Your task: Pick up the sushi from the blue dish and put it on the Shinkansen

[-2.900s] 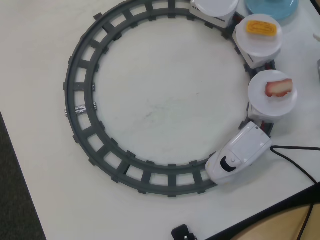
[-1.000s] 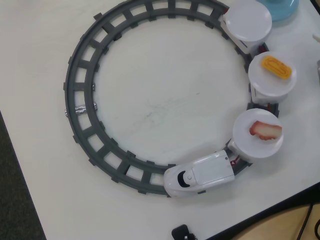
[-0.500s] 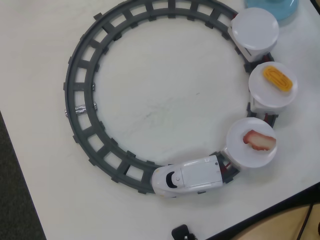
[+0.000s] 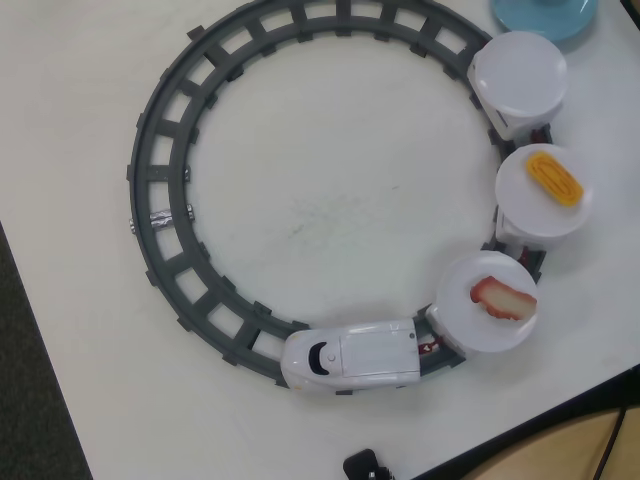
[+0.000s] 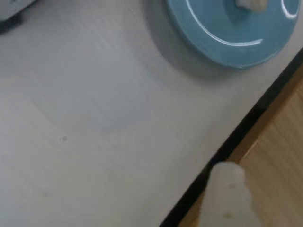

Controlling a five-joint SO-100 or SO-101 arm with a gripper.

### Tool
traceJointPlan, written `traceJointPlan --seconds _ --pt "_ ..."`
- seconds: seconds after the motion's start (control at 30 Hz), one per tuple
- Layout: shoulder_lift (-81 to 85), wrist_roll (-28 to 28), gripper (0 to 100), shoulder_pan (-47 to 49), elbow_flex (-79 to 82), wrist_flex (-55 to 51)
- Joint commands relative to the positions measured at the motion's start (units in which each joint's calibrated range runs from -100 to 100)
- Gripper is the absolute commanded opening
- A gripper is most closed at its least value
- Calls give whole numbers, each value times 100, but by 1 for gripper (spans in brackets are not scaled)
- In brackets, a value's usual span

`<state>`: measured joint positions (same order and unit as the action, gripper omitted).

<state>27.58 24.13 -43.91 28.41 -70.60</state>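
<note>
The blue dish (image 5: pixel 236 40) lies at the top of the wrist view, and its edge shows at the top right of the overhead view (image 4: pixel 545 15). A small pale piece (image 5: pixel 251 4), the sushi cut off by the frame edge, rests on it. Only one white finger (image 5: pixel 228 191) of my gripper shows, at the bottom right above the table's edge and well short of the dish. The other finger is out of view. The Shinkansen (image 4: pixel 350 357) stands on the grey ring track (image 4: pixel 160 200) with three white discs behind it; the rearmost disc (image 4: pixel 518 72), nearest the dish, is bare.
A yellow egg piece (image 4: pixel 555 178) lies on the middle disc and a red-and-white piece (image 4: pixel 503 297) on the disc behind the engine. The table's black edge (image 5: pixel 236 137) runs diagonally, with a wooden surface (image 5: pixel 279 151) beyond. A small black object (image 4: pixel 365 465) sits at the table's front edge.
</note>
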Motion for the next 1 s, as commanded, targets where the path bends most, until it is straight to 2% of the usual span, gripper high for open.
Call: traceJointPlan --seconds 0.0,0.23,0.5,0.83,0.97 --pt "-1468 298 35 -10 -1486 21" --pt "-3881 308 35 43 -3981 -81" --pt "-5985 251 35 553 -6468 -963" --pt "-6937 251 35 668 -7356 -1237" --pt "-6962 251 29 509 -7338 -1228"
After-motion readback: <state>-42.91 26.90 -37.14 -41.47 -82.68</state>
